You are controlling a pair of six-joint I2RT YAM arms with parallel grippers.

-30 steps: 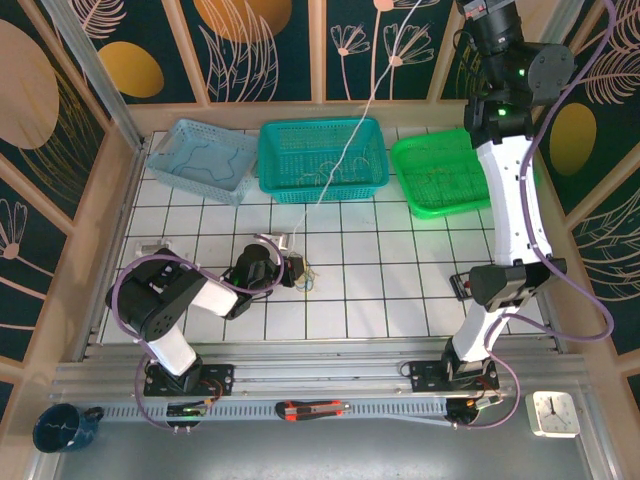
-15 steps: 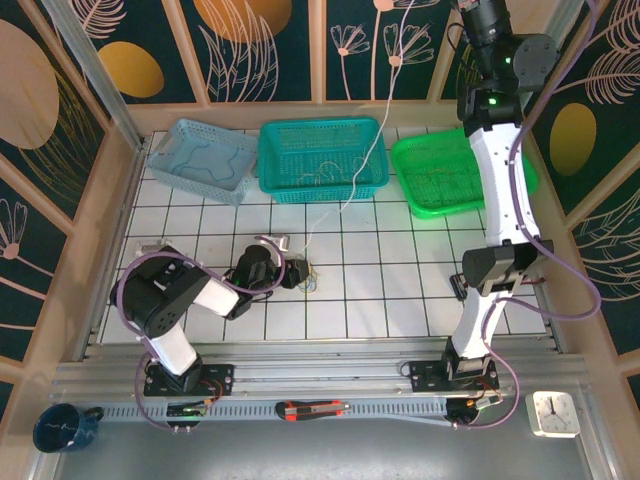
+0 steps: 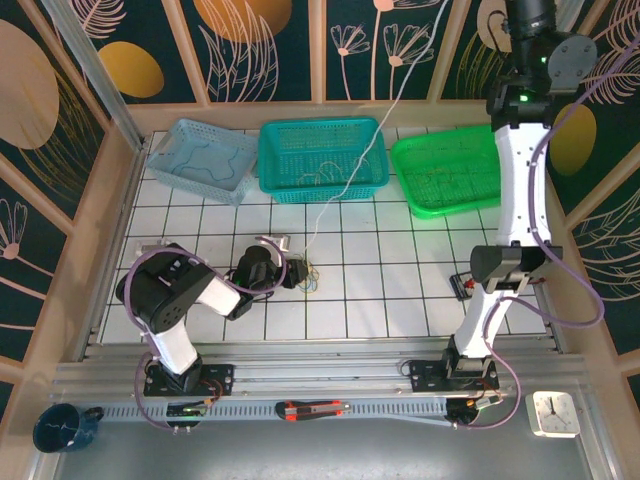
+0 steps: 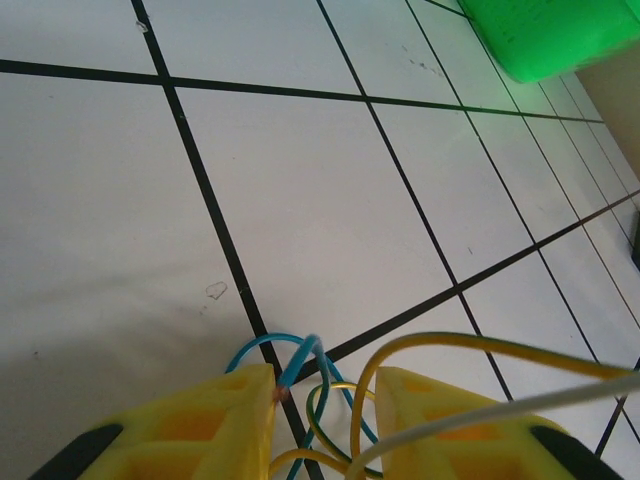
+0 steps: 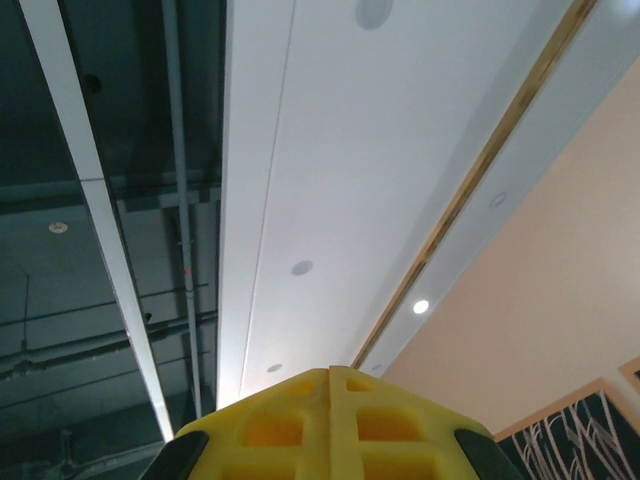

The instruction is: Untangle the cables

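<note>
The cables (image 3: 312, 279) lie in a small tangle on the white tiles, left of the middle. My left gripper (image 3: 294, 270) sits low right against it. In the left wrist view its yellow jaws (image 4: 325, 385) stand apart, open. A blue cable (image 4: 300, 360) and loops of yellow cable (image 4: 440, 345) lie loose in the gap. A white cable (image 3: 345, 175) rises from the tangle, slanting up past the top of the frame toward my raised right arm (image 3: 520, 150). The right gripper (image 5: 330, 372) points at the ceiling, jaws pressed shut; the wire itself is hidden at the jaws.
Three baskets line the back: light blue (image 3: 160, 165), teal (image 3: 270, 160) and green (image 3: 480, 195). The green one (image 4: 545, 35) is also in the left wrist view. A box cutter (image 3: 312, 408), a mug (image 3: 65, 428) and a clock (image 3: 552, 413) lie off the front edge.
The right arm has swung to the right, carrying the top of the white cable with it. The left gripper has stayed at the tangle.
</note>
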